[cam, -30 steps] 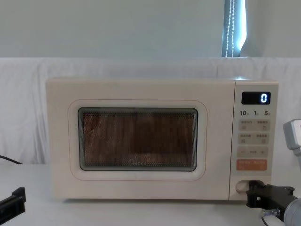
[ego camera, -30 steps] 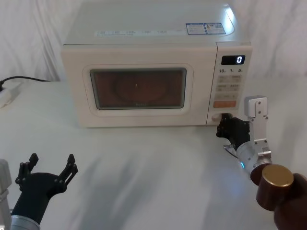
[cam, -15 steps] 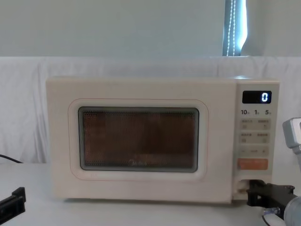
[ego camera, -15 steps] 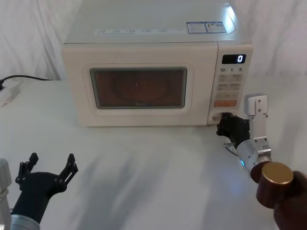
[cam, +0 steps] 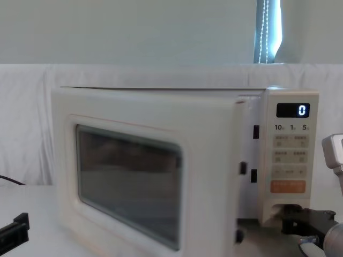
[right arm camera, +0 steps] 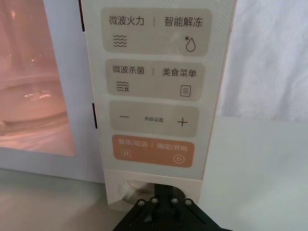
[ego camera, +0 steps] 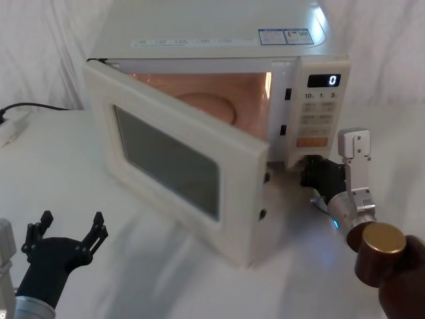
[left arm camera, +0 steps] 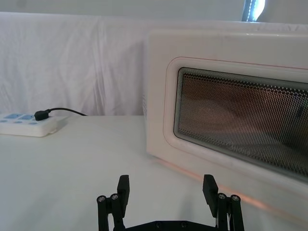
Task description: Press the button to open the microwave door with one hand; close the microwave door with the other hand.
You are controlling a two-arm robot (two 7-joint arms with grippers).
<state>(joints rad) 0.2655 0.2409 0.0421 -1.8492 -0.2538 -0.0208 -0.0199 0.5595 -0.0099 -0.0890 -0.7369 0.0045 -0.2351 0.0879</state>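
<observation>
At the head view's lower left, the left gripper [ego camera: 70, 227] is held low over the table [ego camera: 166, 266], fingers spread. Mid-frame, the microwave door [ego camera: 176, 163] is swung half open. At lower right, the right gripper [ego camera: 311, 174] is set against the button [right arm camera: 129, 187], apparently pinched together.

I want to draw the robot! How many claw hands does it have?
2. The left gripper hovers open over the table, in front of the open microwave door. The right gripper, shut, is at the button under the orange key.
</observation>
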